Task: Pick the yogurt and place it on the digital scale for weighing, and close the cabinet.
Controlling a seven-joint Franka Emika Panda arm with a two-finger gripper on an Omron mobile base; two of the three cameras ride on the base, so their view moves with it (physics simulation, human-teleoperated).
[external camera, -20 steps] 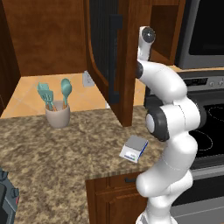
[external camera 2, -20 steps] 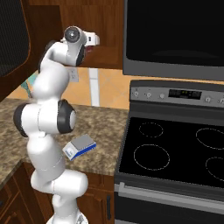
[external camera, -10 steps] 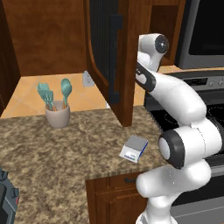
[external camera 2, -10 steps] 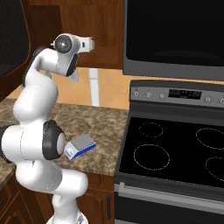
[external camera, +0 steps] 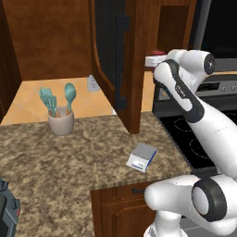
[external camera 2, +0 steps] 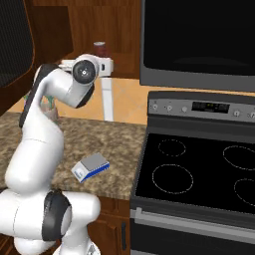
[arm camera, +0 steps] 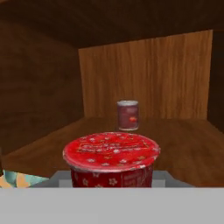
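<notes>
yogurt [arm camera: 111,158]: upright on the cabinet [arm camera: 144,83] shelf, right in front of my hand, close and centred | smaller dark maroon can: farther back on the same shelf | my gripper [external camera 2: 106,65]: reaching into the open cabinet, can't tell if fingers are spread | digital scale [external camera: 142,156]: on the counter below, bare

The yogurt [arm camera: 111,161] is bright red with small pale flower prints and a speckled red lid. Behind it, a can [arm camera: 128,115] is dark maroon with a grey top. The cabinet [arm camera: 144,78] interior is reddish-brown wood grain. The digital scale [external camera: 142,157] is grey-topped, white-bodied, blue-fronted. The countertop [external camera: 69,157] is mottled brown granite.
</notes>
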